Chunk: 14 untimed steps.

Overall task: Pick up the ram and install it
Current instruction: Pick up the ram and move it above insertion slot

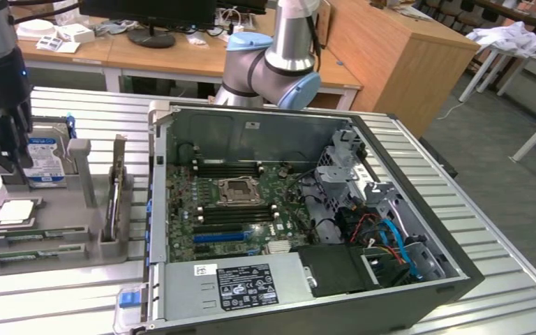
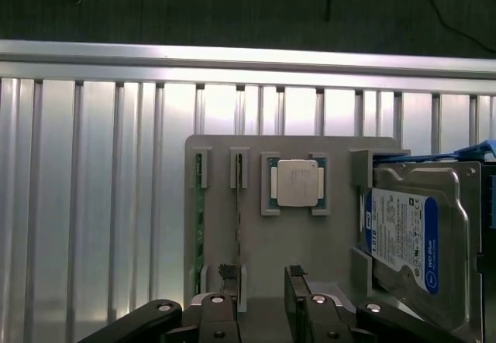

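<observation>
Pickup is the step in hand: nothing is gripped, and my claw [image 2: 261, 279] hangs part open above the tray [image 2: 256, 242]. Both sticks stand on edge in tray slots, one ram [image 2: 239, 204] just beside a finger [image 2: 227, 275], the other ram [image 2: 199, 227] beyond it. As I judge it, the grab calls for centring the jaws across one thin edge and descending straight. I count two sticks, one CPU [image 2: 294, 182], one drive [image 2: 411, 234], one tray, one open case [image 1: 249, 115].
</observation>
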Tool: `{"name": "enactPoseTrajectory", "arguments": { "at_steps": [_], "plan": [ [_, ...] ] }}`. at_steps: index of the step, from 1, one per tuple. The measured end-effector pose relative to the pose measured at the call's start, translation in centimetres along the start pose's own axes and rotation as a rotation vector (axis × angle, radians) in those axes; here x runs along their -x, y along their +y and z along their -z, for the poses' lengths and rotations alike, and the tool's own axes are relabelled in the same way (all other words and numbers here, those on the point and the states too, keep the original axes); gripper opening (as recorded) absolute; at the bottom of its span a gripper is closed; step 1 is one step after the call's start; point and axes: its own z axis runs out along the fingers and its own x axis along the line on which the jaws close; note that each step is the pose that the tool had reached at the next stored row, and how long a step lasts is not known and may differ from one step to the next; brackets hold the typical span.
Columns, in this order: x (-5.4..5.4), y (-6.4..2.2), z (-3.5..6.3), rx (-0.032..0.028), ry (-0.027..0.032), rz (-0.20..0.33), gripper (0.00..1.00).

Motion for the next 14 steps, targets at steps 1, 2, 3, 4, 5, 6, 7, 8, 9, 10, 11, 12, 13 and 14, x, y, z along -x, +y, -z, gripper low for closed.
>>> {"name": "enactPoseTrajectory", "arguments": {
  "at_steps": [1,2,3,4,5,6,7,8,9,10,11,12,13,14],
  "plan": [
    [0.0,-0.01,-0.10,0.0000,0.0000,0.000,0.37],
    [0.0,-0.01,-0.20,0.0000,0.0000,0.000,0.37],
    [0.0,-0.01,-0.29,0.0000,0.0000,0.000,0.37],
    [0.0,-0.01,-0.38,0.0000,0.0000,0.000,0.37],
    [0.0,-0.01,-0.47,0.0000,0.0000,0.000,0.37],
    [0.0,-0.02,-0.56,0.0000,0.0000,0.000,0.37],
    [0.0,-0.02,-0.65,0.0000,0.0000,0.000,0.37],
    [0.0,-0.03,-0.74,0.0000,0.0000,0.000,0.37],
    [0.0,-0.03,-0.83,0.0000,-0.0001,0.000,0.37],
    [0.0,-0.03,-0.92,0.0000,0.0000,0.000,0.37],
    [0.0,-0.04,-1.01,-0.0001,0.0000,0.000,0.37],
    [0.0,-0.04,-1.10,-0.0001,0.0000,0.000,0.37],
    [0.0,-0.04,-1.19,0.0001,0.0000,0.000,0.37],
    [0.0,-0.04,-1.26,0.0000,0.0000,0.000,0.37]
  ]
}}
